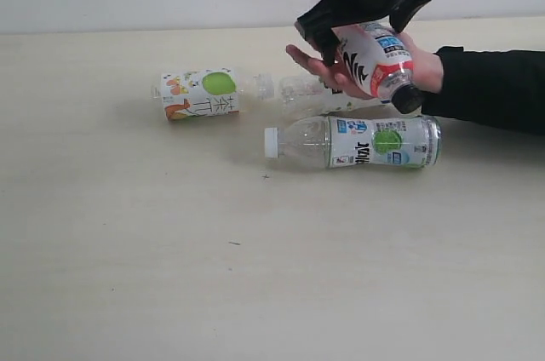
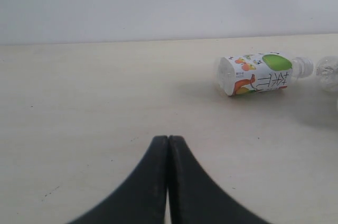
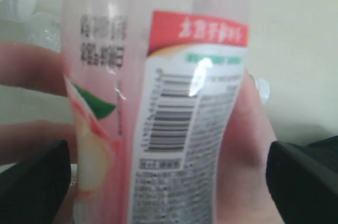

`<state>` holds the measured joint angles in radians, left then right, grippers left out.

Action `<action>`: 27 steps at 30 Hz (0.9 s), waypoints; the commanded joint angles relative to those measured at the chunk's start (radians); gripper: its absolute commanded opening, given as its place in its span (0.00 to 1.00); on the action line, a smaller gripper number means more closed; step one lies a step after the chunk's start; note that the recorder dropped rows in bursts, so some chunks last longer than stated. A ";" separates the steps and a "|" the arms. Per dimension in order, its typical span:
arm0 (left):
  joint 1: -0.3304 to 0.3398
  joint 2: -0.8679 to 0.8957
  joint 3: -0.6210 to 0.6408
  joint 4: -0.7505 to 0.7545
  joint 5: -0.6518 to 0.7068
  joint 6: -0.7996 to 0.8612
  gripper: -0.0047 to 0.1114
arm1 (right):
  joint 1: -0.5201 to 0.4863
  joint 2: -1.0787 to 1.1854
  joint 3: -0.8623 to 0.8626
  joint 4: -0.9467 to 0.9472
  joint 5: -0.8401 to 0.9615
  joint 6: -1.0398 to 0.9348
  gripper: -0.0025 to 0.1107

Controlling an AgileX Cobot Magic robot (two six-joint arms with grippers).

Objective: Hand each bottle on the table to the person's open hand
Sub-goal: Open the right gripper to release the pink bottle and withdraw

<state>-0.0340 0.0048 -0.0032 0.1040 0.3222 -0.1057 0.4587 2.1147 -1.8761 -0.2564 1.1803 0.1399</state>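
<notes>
Pink-labelled bottle (image 3: 158, 102) rests on open hand (image 3: 248, 171) between spread right fingers (image 3: 31, 182).

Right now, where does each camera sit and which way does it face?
Exterior: off the arms, looking across the table at the person's open hand and the right hand, open around the pink bottle.
Left wrist: low over the table, behind the shut left hand, facing a green-spot bottle.
Right wrist: between its hand's open fingers, close on the pink bottle.
Shared: exterior and left wrist both show that green-spot bottle.
</notes>
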 commanded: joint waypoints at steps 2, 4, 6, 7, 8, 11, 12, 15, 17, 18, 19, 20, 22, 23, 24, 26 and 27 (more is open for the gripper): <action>0.002 -0.005 0.003 -0.003 -0.003 -0.007 0.06 | -0.005 -0.078 -0.008 -0.006 -0.035 0.021 0.86; 0.002 -0.005 0.003 -0.003 -0.003 -0.002 0.06 | -0.005 -0.108 -0.008 -0.009 -0.035 0.041 0.86; 0.002 -0.005 0.003 -0.003 -0.003 -0.002 0.06 | -0.005 -0.135 -0.008 -0.009 -0.020 0.048 0.86; 0.002 -0.005 0.003 -0.003 -0.003 -0.002 0.06 | -0.005 -0.151 -0.008 -0.007 -0.008 0.052 0.86; 0.002 -0.005 0.003 -0.003 -0.003 -0.002 0.06 | -0.005 -0.164 -0.008 -0.007 0.003 0.055 0.86; 0.002 -0.005 0.003 -0.003 -0.003 -0.006 0.06 | -0.005 -0.225 0.007 -0.007 0.025 0.055 0.77; 0.002 -0.005 0.003 -0.003 -0.003 -0.006 0.06 | -0.005 -0.250 0.019 -0.007 0.017 0.055 0.70; 0.002 -0.005 0.003 -0.003 -0.003 -0.006 0.06 | -0.005 -0.336 0.080 -0.009 -0.024 0.075 0.44; 0.002 -0.005 0.003 -0.003 -0.003 -0.004 0.06 | -0.005 -0.409 0.145 -0.009 -0.060 0.090 0.23; 0.002 -0.005 0.003 -0.003 -0.003 -0.004 0.06 | -0.005 -0.439 0.181 -0.009 -0.074 0.092 0.15; 0.002 -0.005 0.003 -0.003 -0.003 -0.004 0.06 | -0.005 -0.480 0.216 -0.009 -0.088 0.092 0.07; 0.002 -0.005 0.003 -0.003 -0.003 -0.004 0.06 | -0.005 -0.521 0.252 -0.009 -0.099 0.092 0.02; 0.002 -0.005 0.003 -0.003 -0.003 -0.004 0.06 | -0.005 -0.611 0.318 -0.011 -0.107 0.092 0.02; 0.002 -0.005 0.003 -0.003 -0.003 -0.004 0.06 | -0.005 -0.659 0.357 -0.011 -0.115 0.092 0.02; 0.002 -0.005 0.003 -0.003 -0.003 -0.006 0.06 | -0.005 -0.698 0.390 -0.011 -0.125 0.092 0.02; 0.002 -0.005 0.003 -0.003 -0.003 -0.006 0.06 | -0.005 -0.802 0.483 -0.005 -0.161 0.089 0.02; 0.002 -0.005 0.003 -0.003 -0.003 -0.006 0.06 | -0.005 -0.846 0.532 -0.002 -0.176 0.089 0.02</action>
<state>-0.0340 0.0048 -0.0032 0.1040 0.3222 -0.1057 0.4568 1.3832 -1.4499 -0.2564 1.0527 0.2271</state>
